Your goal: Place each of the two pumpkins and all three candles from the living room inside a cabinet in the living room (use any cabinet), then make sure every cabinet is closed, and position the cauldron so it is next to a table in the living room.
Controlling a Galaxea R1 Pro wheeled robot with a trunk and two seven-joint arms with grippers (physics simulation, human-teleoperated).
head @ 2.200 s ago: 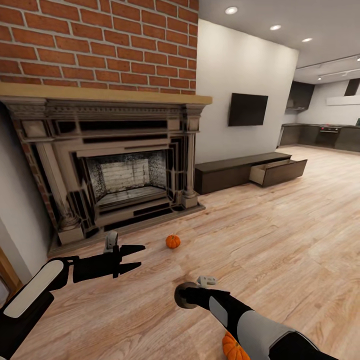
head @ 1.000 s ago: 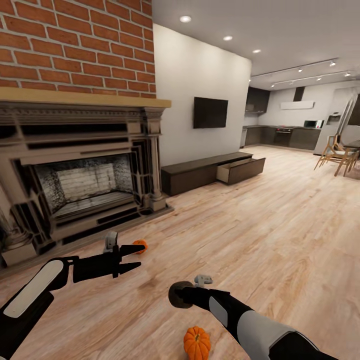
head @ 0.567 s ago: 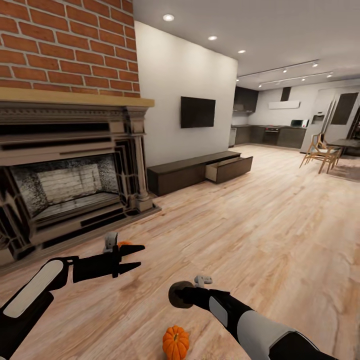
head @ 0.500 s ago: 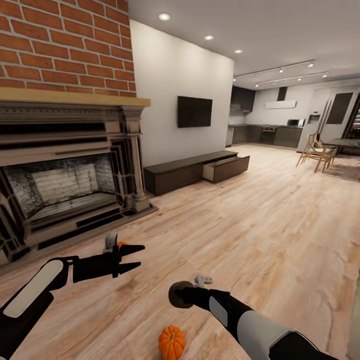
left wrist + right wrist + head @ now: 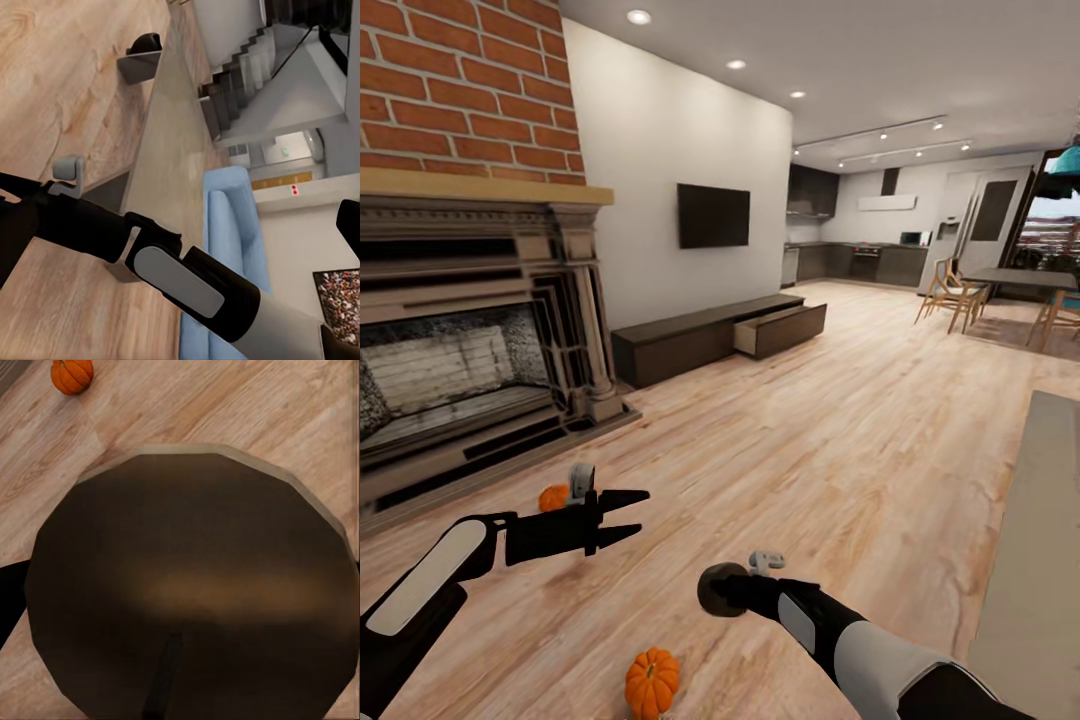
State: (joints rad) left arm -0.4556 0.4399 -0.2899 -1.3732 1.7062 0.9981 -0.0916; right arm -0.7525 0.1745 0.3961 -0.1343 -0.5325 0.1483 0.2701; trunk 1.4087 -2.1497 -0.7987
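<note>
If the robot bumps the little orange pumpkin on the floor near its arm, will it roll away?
Probably a bit. The pumpkin is round and sits loose on the smooth wood floor, so a nudge could send it rolling. Its ribs and slightly flattened shape would likely make it wobble and stop soon. It looks small, so it is probably light and easy to knock.

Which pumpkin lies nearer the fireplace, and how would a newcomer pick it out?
Start at the brick fireplace on the left of the head view and drop to the wood floor before its hearth. The pumpkin sits there, just behind the left gripper. The other pumpkin lies much closer to the robot, near the picture's bottom edge.
</note>
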